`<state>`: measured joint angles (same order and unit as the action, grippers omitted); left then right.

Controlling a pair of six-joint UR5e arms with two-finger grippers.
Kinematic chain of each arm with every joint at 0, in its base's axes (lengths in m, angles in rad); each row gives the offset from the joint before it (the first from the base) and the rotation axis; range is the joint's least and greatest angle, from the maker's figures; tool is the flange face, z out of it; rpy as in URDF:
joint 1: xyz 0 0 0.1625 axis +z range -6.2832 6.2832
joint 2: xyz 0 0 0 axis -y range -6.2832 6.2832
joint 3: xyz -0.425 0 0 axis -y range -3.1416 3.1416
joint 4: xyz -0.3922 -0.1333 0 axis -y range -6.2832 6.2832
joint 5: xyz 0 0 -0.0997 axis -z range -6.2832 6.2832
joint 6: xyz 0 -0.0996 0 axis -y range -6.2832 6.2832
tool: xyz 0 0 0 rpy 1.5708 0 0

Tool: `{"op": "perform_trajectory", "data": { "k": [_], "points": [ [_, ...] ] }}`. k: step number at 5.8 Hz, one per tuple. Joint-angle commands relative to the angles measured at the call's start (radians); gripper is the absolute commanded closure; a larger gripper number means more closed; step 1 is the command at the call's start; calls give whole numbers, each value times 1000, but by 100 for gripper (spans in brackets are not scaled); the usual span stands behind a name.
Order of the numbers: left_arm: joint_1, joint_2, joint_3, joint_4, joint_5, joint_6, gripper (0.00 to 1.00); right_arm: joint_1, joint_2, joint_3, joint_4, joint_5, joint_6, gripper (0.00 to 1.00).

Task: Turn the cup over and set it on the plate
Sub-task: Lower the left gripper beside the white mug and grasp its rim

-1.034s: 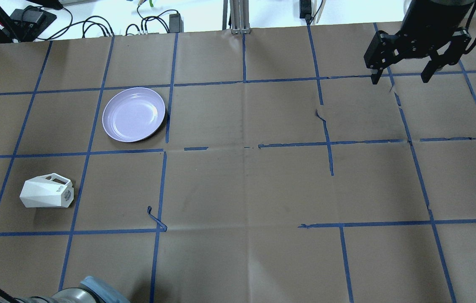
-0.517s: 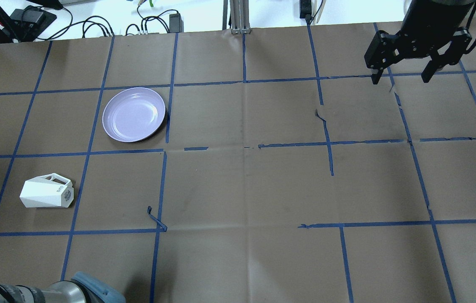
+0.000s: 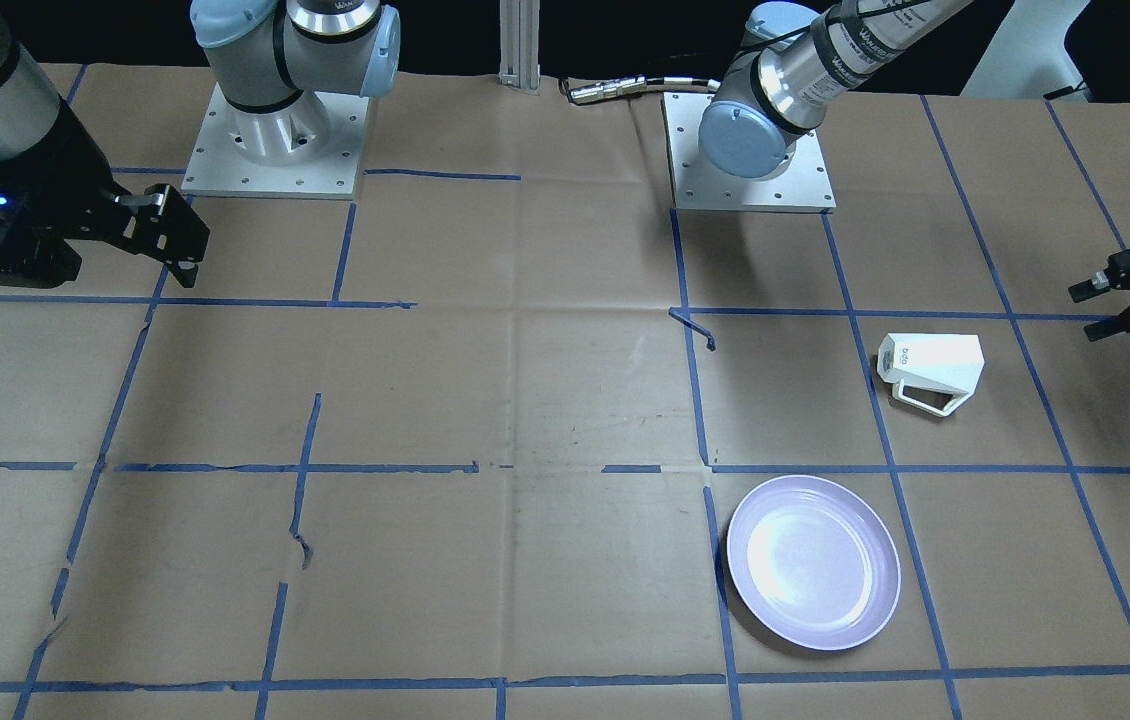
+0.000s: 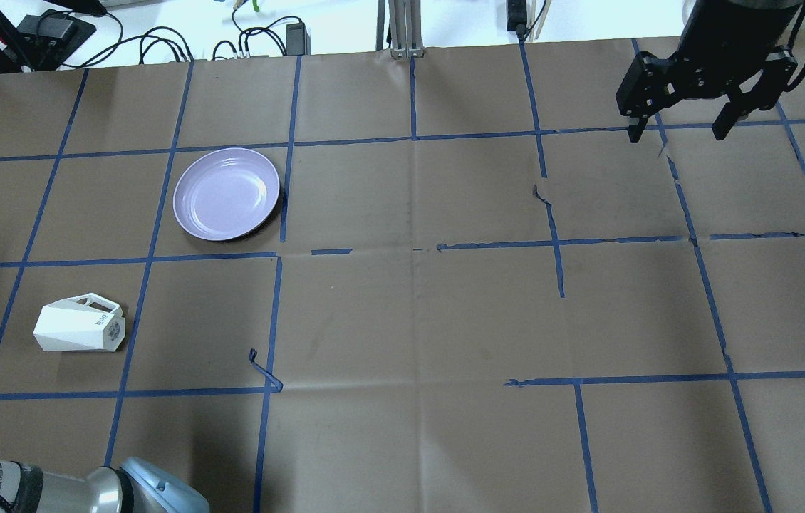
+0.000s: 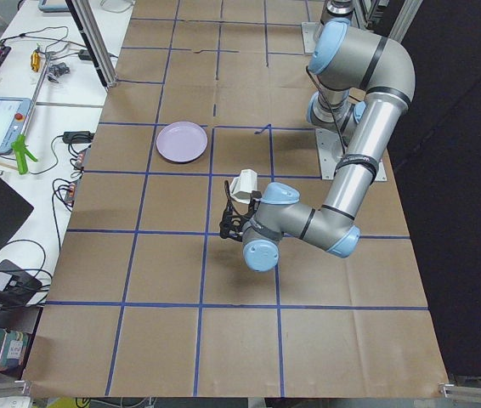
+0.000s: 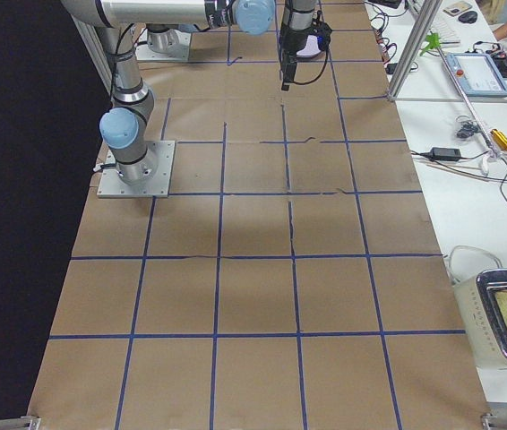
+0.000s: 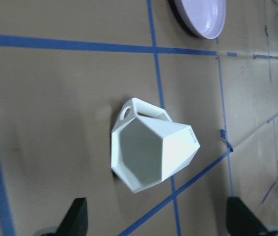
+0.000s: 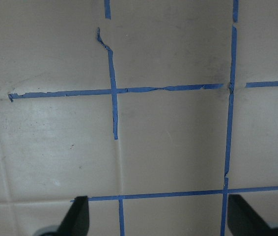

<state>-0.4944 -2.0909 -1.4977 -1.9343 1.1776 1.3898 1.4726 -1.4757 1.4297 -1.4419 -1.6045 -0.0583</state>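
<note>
The white faceted cup lies on its side at the table's left, with its handle on the far side. It also shows in the front view. Its open mouth faces my left gripper, as the left wrist view of the cup shows. The left gripper is open and empty, higher than the cup and a short way off it toward the table's left end. The lavender plate sits empty beyond the cup. My right gripper is open and empty at the far right.
The brown paper table cover carries a blue tape grid with torn spots. The left arm's elbow shows at the near left edge. Cables and power bricks lie beyond the far edge. The two arm base plates sit at the robot's side.
The left arm's elbow has shifted along the bottom edge of the overhead view. The cup, the plate and the right gripper have not moved.
</note>
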Motion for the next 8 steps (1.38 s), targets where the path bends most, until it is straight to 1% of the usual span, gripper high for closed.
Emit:
{"op": "perform_trajectory", "data": {
  "k": [1, 2, 3, 5, 6, 7, 8],
  "points": [
    [-65, -15, -18, -80, -61, 14, 2, 0, 0, 0, 0, 0, 0, 0],
    [-66, -49, -41, -83, -61, 73, 2, 0, 0, 0, 0, 0, 0, 0],
    [-62, -82, -62, -84, -50, 75, 2, 0, 0, 0, 0, 0, 0, 0],
    [-65, -93, -79, -89, -52, 74, 3, 0, 0, 0, 0, 0, 0, 0],
    [-64, -93, -107, -87, -53, 83, 26, 0, 0, 0, 0, 0, 0, 0],
    [-62, -93, -114, -89, -52, 83, 66, 0, 0, 0, 0, 0, 0, 0],
    [-61, -93, -113, -87, -49, 77, 94, 0, 0, 0, 0, 0, 0, 0]
  ]
}}
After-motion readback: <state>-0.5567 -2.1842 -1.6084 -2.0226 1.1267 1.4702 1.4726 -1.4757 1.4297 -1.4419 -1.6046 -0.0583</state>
